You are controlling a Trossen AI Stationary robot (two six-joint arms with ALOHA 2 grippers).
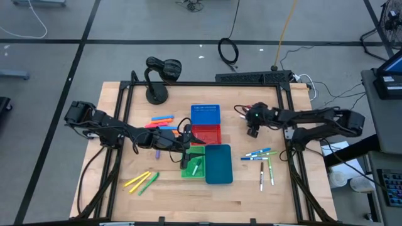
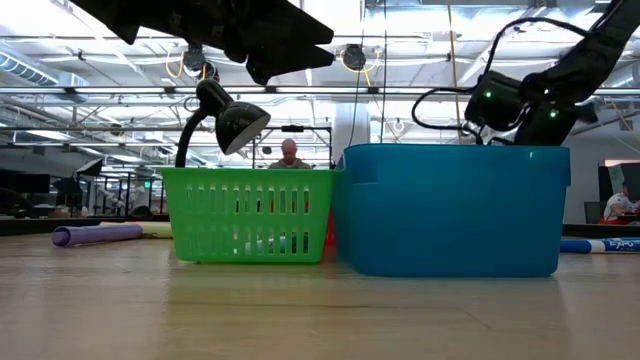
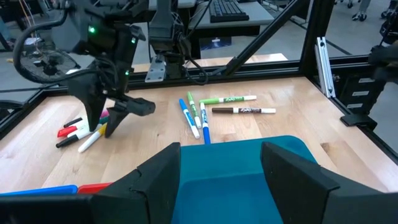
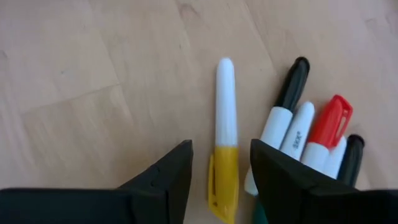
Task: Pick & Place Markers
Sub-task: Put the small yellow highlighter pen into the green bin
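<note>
My right gripper (image 4: pixel 221 149) is open and slants down over the table right of the bins (image 1: pixel 253 130). Its fingers stand on either side of the yellow-capped end of a white marker (image 4: pixel 226 106) that lies flat on the wood. I see no touch. Beside that marker lies a bunch of white markers with black and red caps (image 4: pixel 311 118). My left gripper (image 3: pixel 221 149) is open above the green bin (image 3: pixel 230 180), with nothing between its fingers. More markers lie loose: blue and green (image 1: pixel 260 154), orange and pink (image 1: pixel 163 119), yellow and green (image 1: pixel 141 182).
Blue (image 1: pixel 205 115), red (image 1: pixel 206 134), green (image 1: pixel 195 164) and teal (image 1: pixel 218 164) bins stand together mid-table. A black desk lamp (image 1: pixel 160 72) is at the far left. A dark frame (image 1: pixel 286 94) runs around the table. Bare wood lies along the near edge.
</note>
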